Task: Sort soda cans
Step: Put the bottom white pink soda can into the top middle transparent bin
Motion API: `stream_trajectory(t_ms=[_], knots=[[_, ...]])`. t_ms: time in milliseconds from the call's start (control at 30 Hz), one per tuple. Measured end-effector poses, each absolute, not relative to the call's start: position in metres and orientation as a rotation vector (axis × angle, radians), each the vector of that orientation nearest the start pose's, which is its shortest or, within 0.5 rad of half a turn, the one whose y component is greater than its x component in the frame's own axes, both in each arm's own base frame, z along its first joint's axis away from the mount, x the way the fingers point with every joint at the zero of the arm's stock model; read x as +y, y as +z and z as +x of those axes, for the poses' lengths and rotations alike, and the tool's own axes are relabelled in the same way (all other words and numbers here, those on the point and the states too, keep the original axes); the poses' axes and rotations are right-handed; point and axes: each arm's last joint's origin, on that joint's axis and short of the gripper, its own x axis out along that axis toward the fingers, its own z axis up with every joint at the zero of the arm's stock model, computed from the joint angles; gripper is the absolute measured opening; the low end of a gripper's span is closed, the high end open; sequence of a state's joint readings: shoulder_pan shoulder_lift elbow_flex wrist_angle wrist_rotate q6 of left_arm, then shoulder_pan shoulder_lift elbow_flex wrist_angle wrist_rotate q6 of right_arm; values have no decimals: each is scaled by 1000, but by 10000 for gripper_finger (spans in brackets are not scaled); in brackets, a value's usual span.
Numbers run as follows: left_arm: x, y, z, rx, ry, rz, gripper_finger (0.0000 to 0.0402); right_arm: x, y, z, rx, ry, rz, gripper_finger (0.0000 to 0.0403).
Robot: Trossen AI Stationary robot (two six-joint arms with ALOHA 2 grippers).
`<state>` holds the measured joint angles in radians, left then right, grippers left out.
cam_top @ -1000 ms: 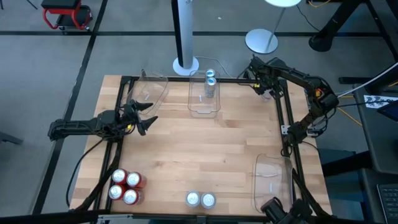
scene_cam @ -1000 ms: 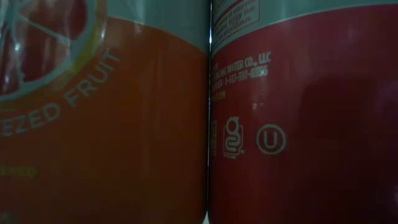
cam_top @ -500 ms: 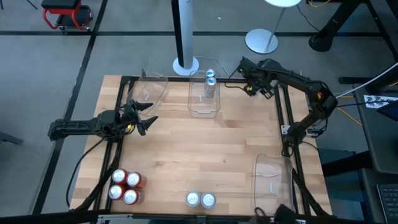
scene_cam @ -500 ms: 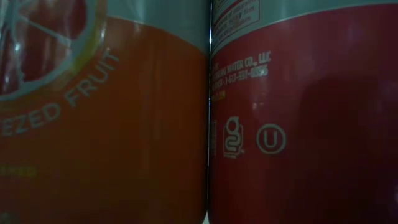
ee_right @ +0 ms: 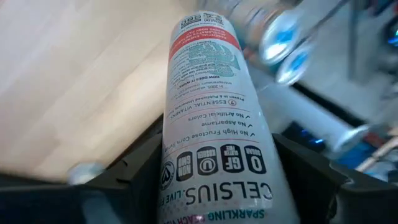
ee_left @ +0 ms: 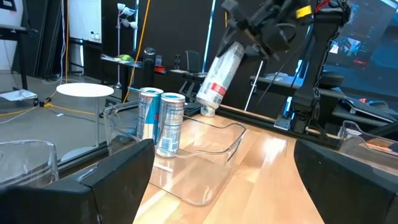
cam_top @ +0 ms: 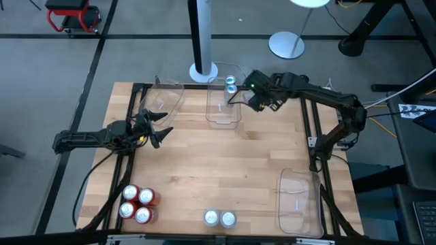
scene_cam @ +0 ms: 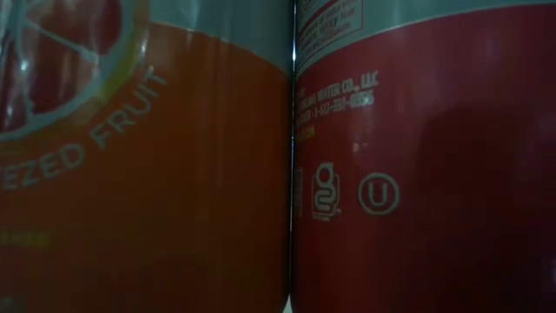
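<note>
1. Four red cans (cam_top: 137, 203) stand bunched at one near corner of the wooden table (cam_top: 218, 163) in the high view, and two silver-white cans (cam_top: 219, 218) stand side by side at the near edge. Like cans are grouped, so I think that part of the sorting is done.
2. Also in the high view, the right gripper (cam_top: 253, 96) reaches over the far clear bin (cam_top: 224, 109), which has two blue-topped cans (cam_top: 230, 84) at its far end. The left gripper (cam_top: 158, 126) waits near the table's left edge, beside another clear bin (cam_top: 165, 99). A third clear bin (cam_top: 298, 199) lies at the near right.
3. Low view: two cans fill the whole picture, an orange fruit can (scene_cam: 139, 174) touching a red can (scene_cam: 426, 165) (they stand right at the camera, so nothing else shows).
4. Left wrist view: the left gripper's dark fingers (ee_left: 112, 180) stand wide apart with nothing between them. Across the table the right gripper holds a slim white Celsius can (ee_left: 219, 78) tilted in the air above the bin, bottom end down, probably so it can be stood next to the two blue and silver cans.
5. Right wrist view: the right gripper's fingers (ee_right: 143, 171) press on both sides of the Celsius can, near its top end. The two blue can tops show blurred beyond it.
</note>
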<state>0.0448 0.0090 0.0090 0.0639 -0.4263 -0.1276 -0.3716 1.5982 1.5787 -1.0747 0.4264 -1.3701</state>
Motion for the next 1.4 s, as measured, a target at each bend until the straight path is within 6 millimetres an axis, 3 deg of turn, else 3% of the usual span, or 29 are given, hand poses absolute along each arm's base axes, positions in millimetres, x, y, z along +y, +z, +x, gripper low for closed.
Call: stream_trajectory(t_ms=[267,867,1067,1400], knots=[[16,172,94,-93,466,-137,375,-118,325,323,1312,193,-1269,251],[16,172,94,-94,467,-137,375,-132,258,362,1431,345,-1251,251],[16,172,94,-94,466,-137,375,-137,246,366,1462,352,-1250,251],[16,172,94,-93,467,-138,375,-143,245,367,1457,336,-1243,280]])
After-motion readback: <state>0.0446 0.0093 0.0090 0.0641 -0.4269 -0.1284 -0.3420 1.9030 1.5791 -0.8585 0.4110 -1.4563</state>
